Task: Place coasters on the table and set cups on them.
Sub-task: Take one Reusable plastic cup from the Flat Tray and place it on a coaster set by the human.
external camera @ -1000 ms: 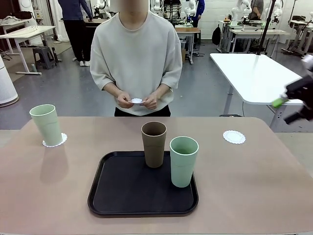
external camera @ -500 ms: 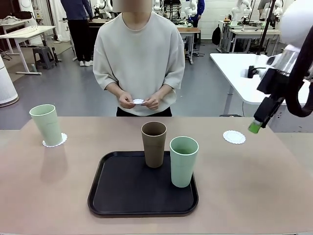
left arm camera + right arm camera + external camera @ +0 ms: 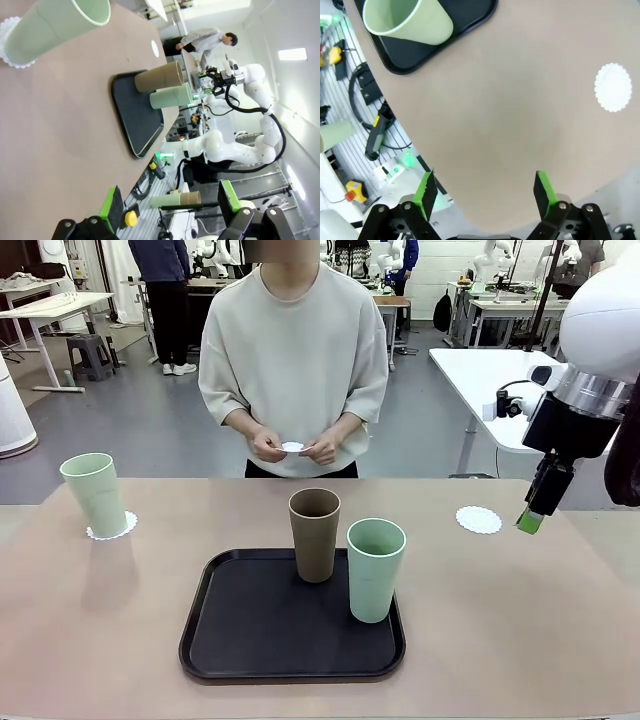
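Coaster (image 3: 478, 519) bare on table (image 3: 560, 620) near R jaws, apart & empty; L jaws apart too.

Three cups: a brown cup (image 3: 314, 533) and a pale green cup (image 3: 375, 569) stand on the one black tray (image 3: 250, 640). The other green cup (image 3: 95, 493) stands on the table (image 3: 500, 620), far left of the tray.

Three white lacy coasters: the first coaster (image 3: 125, 528) lies under that far-left cup. The second coaster (image 3: 479, 520) lies bare to the tray's right. The third coaster (image 3: 292, 447) is held by the one person (image 3: 293, 350) beyond the tray.
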